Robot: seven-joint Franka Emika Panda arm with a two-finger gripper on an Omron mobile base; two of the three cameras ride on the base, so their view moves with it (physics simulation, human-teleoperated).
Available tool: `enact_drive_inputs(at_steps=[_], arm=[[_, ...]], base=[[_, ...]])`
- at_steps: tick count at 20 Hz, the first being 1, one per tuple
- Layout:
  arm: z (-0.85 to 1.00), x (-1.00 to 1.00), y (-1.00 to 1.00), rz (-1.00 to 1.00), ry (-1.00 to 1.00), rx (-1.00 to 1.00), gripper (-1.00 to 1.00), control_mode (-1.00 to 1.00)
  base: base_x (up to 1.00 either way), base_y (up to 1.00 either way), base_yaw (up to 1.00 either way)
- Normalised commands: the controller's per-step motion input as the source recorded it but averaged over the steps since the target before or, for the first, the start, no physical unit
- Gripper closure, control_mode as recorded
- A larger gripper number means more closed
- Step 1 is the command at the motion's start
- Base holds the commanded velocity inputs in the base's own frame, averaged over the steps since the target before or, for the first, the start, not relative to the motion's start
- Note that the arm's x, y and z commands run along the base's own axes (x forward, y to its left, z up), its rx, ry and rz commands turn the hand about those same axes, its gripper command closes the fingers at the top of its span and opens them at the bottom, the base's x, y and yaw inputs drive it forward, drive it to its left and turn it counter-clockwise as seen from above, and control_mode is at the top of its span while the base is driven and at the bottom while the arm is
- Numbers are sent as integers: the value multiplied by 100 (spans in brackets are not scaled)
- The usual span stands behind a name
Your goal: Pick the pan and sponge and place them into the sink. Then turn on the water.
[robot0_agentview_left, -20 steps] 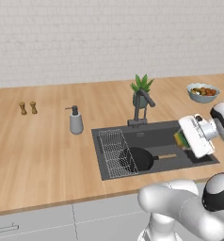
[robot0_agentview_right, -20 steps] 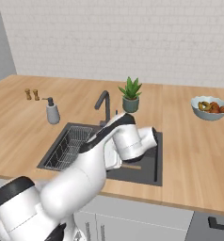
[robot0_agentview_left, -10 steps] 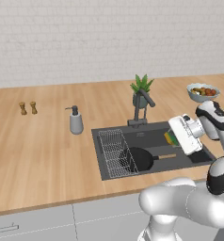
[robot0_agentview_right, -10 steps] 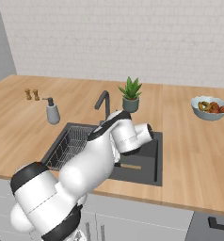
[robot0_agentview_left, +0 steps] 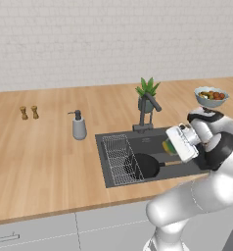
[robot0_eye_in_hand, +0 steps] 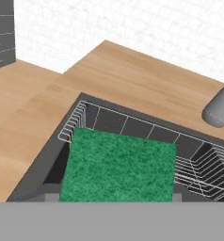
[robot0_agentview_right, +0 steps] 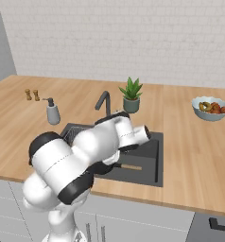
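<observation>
The black pan [robot0_agentview_left: 145, 165] lies in the dark grey sink [robot0_agentview_left: 138, 142], its bowl against the wire rack [robot0_agentview_left: 119, 158] and its wooden handle [robot0_agentview_left: 171, 162] pointing right. The same handle [robot0_agentview_right: 129, 167] shows under my arm in the right base view. My gripper [robot0_agentview_left: 172, 145] is shut on the green sponge [robot0_agentview_left: 168, 146] and holds it over the right half of the basin, above the pan's handle. In the hand view the sponge [robot0_eye_in_hand: 118, 167] hangs large over the rack [robot0_eye_in_hand: 132, 126]. The dark faucet [robot0_agentview_left: 149, 113] stands behind the sink with no stream from it.
A grey soap pump bottle [robot0_agentview_left: 79, 126] stands left of the sink. A potted plant [robot0_agentview_left: 147, 92] sits behind the faucet. A fruit bowl [robot0_agentview_left: 211, 96] is at the far right and two small shakers [robot0_agentview_left: 29, 112] at the far left.
My hand has carried the sponge leftward, from near the basin's right edge to further in above its right half. The pan has stayed where it was.
</observation>
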Motion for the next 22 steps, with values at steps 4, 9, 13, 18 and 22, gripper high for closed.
enact_drive_inputs(at_steps=[4,9,13,18,22], arm=[[-58,48,0,-4,11,0,100,-100],[-57,50,0,-3,11,0,100,-100],[-64,46,0,-2,10,0,100,-100],[-53,39,-13,0,2,4,100,-100],[-27,33,-10,0,0,7,100,-100]], base=[[0,0,0],[0,0,0],[0,0,0],[0,0,0],[0,0,0]])
